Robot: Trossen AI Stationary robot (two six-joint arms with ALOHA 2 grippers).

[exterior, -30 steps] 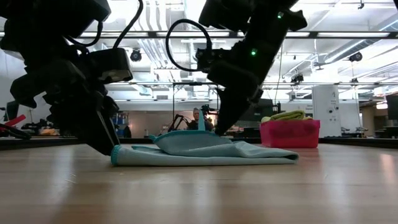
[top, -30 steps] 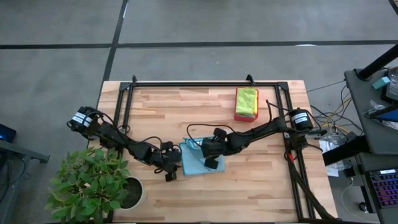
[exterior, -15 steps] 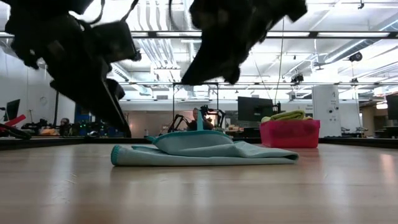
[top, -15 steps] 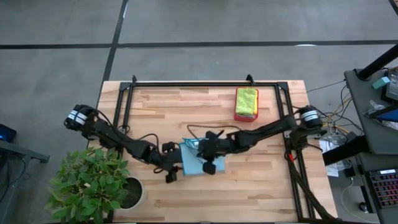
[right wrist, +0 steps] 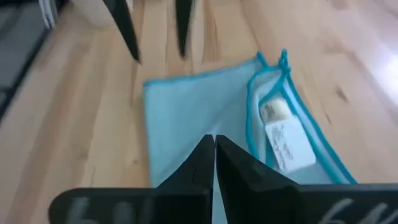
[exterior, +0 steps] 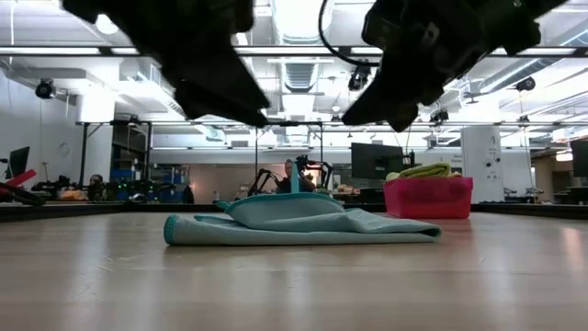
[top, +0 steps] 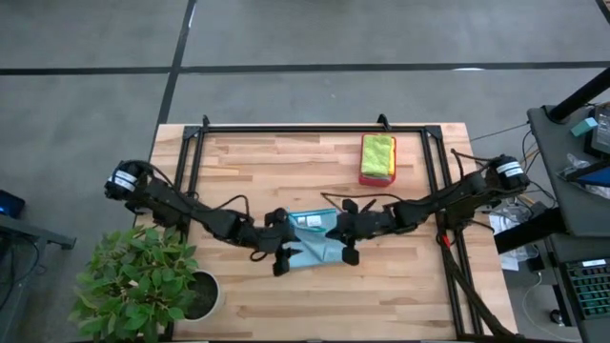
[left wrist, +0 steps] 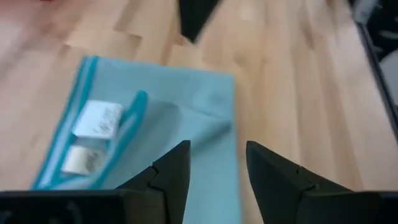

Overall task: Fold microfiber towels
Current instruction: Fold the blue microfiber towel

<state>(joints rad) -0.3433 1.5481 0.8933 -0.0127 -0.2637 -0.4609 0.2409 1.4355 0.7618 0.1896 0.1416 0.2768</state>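
White labels (right wrist: 283,140) on towel (top: 315,238)

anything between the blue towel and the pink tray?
Nothing. In the high view, only bare wood separates the light blue towel from the pink tray; the low view doesn't show the gap.

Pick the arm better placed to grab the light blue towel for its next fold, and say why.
Left, probably. The left gripper hangs with fingers apart right over the light blue towel; the right gripper is equally close but shut, so must open first.
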